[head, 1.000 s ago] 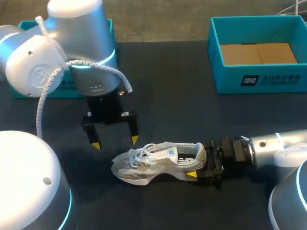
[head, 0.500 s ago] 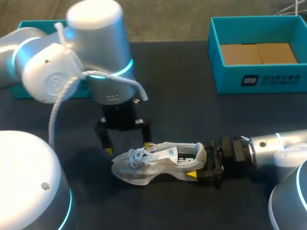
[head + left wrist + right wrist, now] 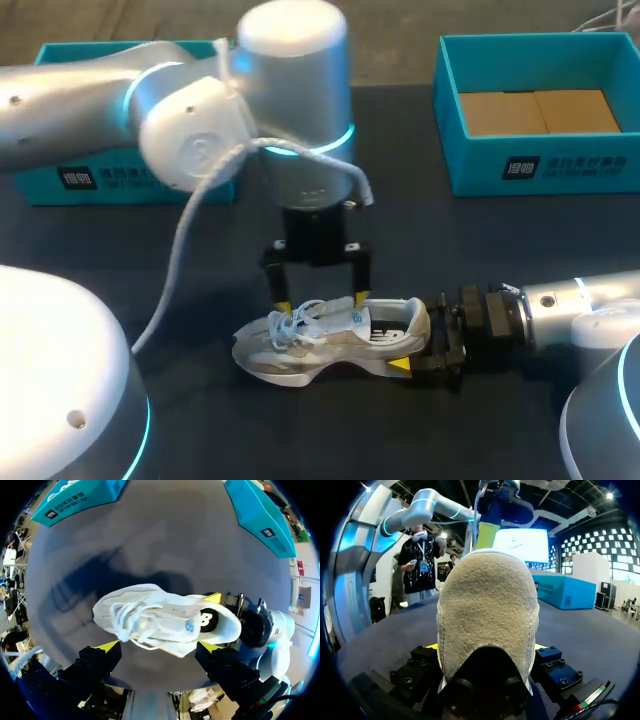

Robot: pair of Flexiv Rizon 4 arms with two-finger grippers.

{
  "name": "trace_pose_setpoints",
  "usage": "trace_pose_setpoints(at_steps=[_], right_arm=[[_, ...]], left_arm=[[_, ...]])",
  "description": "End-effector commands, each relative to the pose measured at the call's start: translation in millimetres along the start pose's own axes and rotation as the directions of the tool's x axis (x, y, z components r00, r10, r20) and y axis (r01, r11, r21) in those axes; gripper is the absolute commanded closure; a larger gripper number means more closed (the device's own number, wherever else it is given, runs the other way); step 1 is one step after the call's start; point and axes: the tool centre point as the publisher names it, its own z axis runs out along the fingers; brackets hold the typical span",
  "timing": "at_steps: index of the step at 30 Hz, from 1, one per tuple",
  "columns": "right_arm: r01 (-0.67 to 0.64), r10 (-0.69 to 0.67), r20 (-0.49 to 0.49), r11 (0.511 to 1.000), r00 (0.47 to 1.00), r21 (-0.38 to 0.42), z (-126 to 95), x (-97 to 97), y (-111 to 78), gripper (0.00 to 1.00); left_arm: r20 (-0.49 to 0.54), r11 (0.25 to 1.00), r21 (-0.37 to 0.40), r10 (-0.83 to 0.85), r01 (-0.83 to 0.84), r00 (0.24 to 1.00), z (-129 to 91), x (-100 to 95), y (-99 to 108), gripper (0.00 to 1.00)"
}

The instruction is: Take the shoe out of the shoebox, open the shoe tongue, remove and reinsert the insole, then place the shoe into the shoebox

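Observation:
A white and beige sneaker (image 3: 325, 340) stands upright on the dark table, toe to the left. My right gripper (image 3: 422, 335) is shut on its heel, one yellow tip showing under the heel. In the right wrist view the suede heel (image 3: 487, 620) fills the gap between the fingers of that gripper (image 3: 486, 647). My left gripper (image 3: 320, 303) hangs open just above the laces and tongue, its two tips straddling the shoe's middle. From the left wrist, the sneaker (image 3: 165, 620) lies ahead of the open left gripper (image 3: 159, 646), with the right gripper (image 3: 235, 607) at the heel.
A teal shoebox (image 3: 540, 165) with cardboard inside stands at the back right. Another teal box (image 3: 100, 180) sits at the back left, partly hidden by my left arm. Bare dark table lies between the boxes and in front of the shoe.
My left arm has swung right and come down, bringing its open gripper from left of the toe to just over the laces. The right gripper and the shoe have stayed put.

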Motion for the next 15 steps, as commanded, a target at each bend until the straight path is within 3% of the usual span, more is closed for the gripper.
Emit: trace_pose_setpoints(at_steps=[1, 15], right_arm=[[-0.001, 0.001, 0.001, 1.000, 1.000, 0.006, 1, 1.4, 1.6, 1.00], [-0.001, 0.001, 0.001, 1.000, 1.000, 0.006, 1, 1.4, 1.6, 1.00]], left_arm=[[0.131, 1.000, 0.011, -0.016, 0.014, 0.991, 12, 42.7, -2, 0.00], [0.273, 0.998, 0.054, -0.034, 0.020, 0.961, 38, 49.5, 2, 0.00]])
